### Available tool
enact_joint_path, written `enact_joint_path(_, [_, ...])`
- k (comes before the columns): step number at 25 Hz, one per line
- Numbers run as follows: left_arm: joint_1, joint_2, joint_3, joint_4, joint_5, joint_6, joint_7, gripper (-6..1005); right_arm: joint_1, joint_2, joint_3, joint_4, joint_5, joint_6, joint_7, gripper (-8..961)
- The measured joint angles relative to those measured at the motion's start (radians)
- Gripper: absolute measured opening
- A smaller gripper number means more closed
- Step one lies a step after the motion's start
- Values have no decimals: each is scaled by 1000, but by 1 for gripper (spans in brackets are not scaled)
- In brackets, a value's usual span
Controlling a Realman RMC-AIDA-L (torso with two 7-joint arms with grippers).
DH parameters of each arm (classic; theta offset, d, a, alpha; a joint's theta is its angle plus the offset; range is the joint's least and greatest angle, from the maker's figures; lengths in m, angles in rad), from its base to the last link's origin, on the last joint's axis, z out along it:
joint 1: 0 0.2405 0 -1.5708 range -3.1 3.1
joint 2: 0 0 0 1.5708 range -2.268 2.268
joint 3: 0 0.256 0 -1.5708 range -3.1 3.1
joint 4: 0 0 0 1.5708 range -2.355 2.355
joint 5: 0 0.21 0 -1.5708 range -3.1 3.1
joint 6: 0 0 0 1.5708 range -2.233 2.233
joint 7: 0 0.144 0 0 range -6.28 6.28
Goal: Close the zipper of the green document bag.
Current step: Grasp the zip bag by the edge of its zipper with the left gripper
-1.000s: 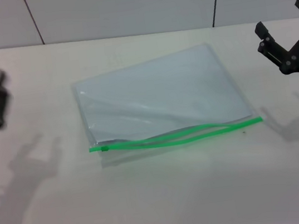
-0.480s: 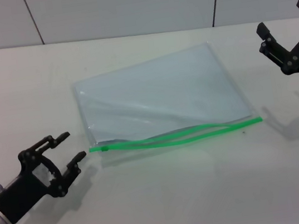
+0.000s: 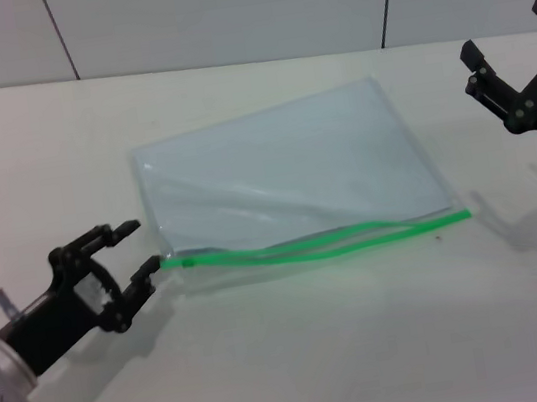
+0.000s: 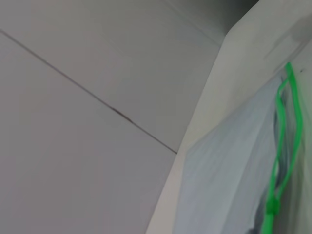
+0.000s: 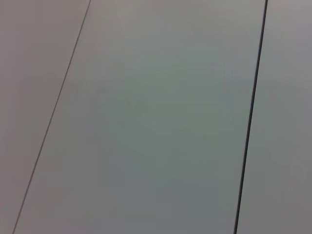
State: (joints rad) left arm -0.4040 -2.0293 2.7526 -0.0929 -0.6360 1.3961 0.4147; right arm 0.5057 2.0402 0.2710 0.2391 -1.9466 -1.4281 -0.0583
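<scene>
The green document bag (image 3: 285, 178) lies flat in the middle of the table, a pale translucent pouch. Its zipper (image 3: 325, 243) runs along the near long edge, the two green strips parted in the middle. The small slider tab (image 3: 187, 263) sits at the left end. My left gripper (image 3: 139, 249) is open just left of that end, its lower fingertip almost at the strip's tip. In the left wrist view the bag (image 4: 219, 185) and zipper (image 4: 282, 146) show close up. My right gripper (image 3: 514, 48) is raised at the far right, open, away from the bag.
The pale table (image 3: 302, 358) spreads out around the bag. A grey panelled wall (image 3: 220, 11) stands behind the table. The right wrist view shows only that wall (image 5: 156, 117).
My left gripper has come in from the far left, dropped low and advanced right until its open fingers reach the zipper's left end. The bag and right arm have not moved.
</scene>
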Motion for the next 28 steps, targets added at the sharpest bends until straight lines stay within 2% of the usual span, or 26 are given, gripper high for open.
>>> enact_joint_path(5, [-54,3,4,-3,40,-35,-20,493,2,0,-3,4,0,-1,0,880])
enact_joint_path(14, [-69,4,-2,-6,88,-94,-45,490,3,0,0,8,0,-7,0,879])
enact_joint_path(23, [-145,21,5,-9,97,-107,-53,479,9,0,-9,11,-3,-8,0,877])
enact_joint_path(28, [-169,21,6,-6,132,-160,-72,473,14,0,-9,14,-7,-10,1,876])
